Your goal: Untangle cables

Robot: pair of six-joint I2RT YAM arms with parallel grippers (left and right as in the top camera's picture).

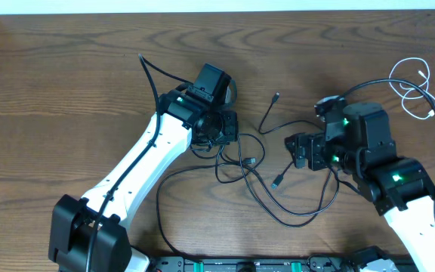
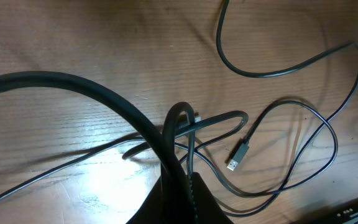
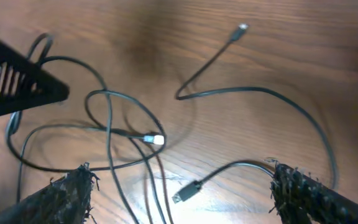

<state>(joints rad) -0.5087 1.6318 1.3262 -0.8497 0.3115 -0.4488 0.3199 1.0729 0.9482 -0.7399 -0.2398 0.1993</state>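
Left claw pressed together, pinching a loop of the black cables; the rest sprawl on the bench just right of left claw; right claw spread, beyond them; white cable far right.

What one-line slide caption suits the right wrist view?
Open right gripper hovers over thin black looped cables with small plug ends on a brown wooden table.
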